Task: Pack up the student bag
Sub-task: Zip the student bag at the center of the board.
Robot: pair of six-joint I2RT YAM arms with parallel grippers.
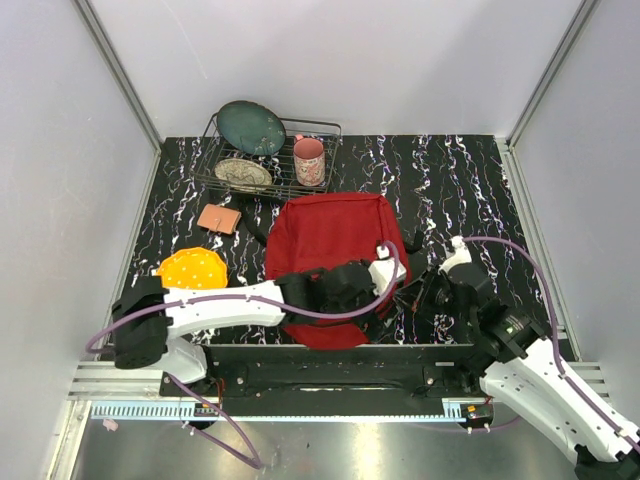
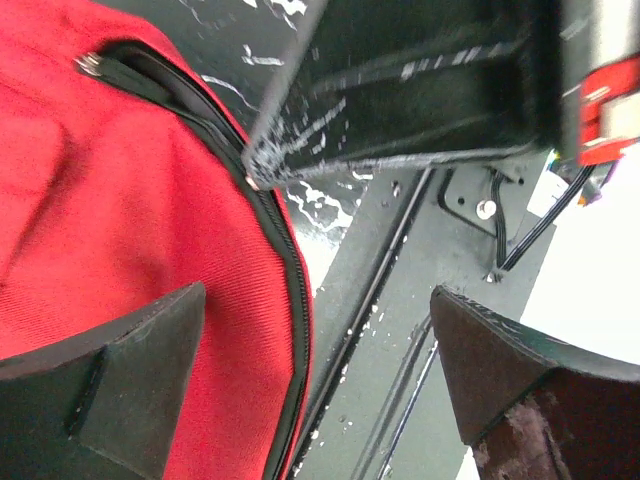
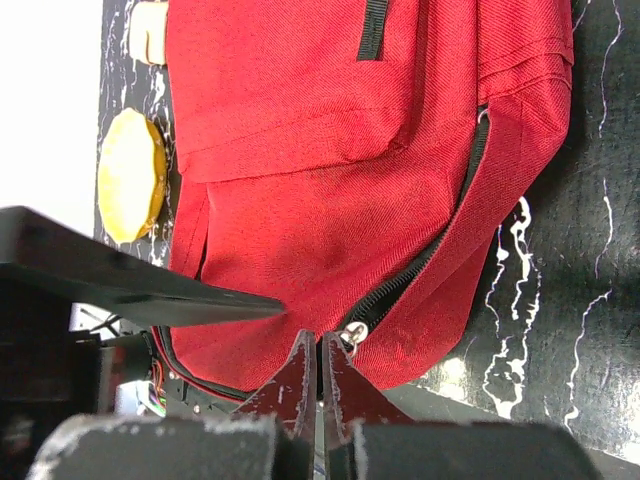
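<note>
Deep red student bag (image 1: 330, 235), black zip (image 3: 440, 240) tracing its edge, on a black bench (image 1: 480, 190) veined with white. Orange disc (image 1: 192, 268) with pale dots, salmon pouch (image 1: 219, 218), dark green plate (image 1: 252, 127), pink patterned cup (image 1: 309, 161), white left arm (image 1: 225, 305).

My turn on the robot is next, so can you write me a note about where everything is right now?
Left hand: open, empty, over the student bag's near edge.
Right hand: shut, tips at the zip slider; grip unclear.
Bag: flat mid-table, front pocket up.
Done: nothing visibly packed.
To do: probably open the zip, then load the bag.
</note>
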